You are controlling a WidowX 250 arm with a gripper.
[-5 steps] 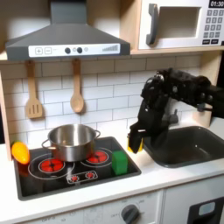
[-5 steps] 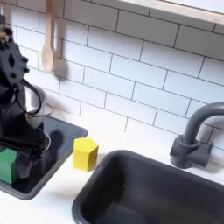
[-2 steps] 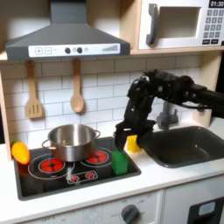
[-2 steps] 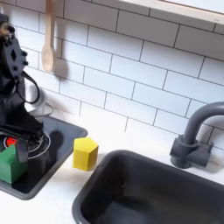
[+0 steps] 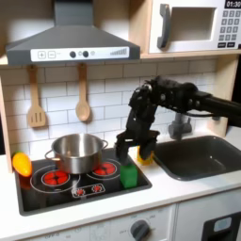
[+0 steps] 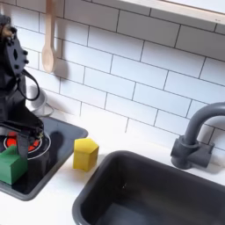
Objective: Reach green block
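The green block (image 5: 128, 175) stands upright on the front right corner of the black toy stove (image 5: 56, 191). In the second exterior view the green block (image 6: 10, 164) sits at the left edge. My gripper (image 5: 125, 151) hangs just above and slightly behind it, pointing down, with its fingers apart and nothing between them. In the second exterior view the gripper (image 6: 23, 134) hovers close over the block without touching it.
A steel pot (image 5: 77, 151) sits on the stove, left of the gripper in the first exterior view. A yellow block (image 6: 85, 153) stands between stove and sink (image 5: 202, 156). A faucet (image 6: 197, 137) is behind the sink, an orange-yellow object (image 5: 21, 164) lies at the stove's left edge, and wooden utensils (image 5: 83, 100) hang on the wall.
The arm has swung to the first exterior view's left, from just right of the green block to above it. No object has moved.
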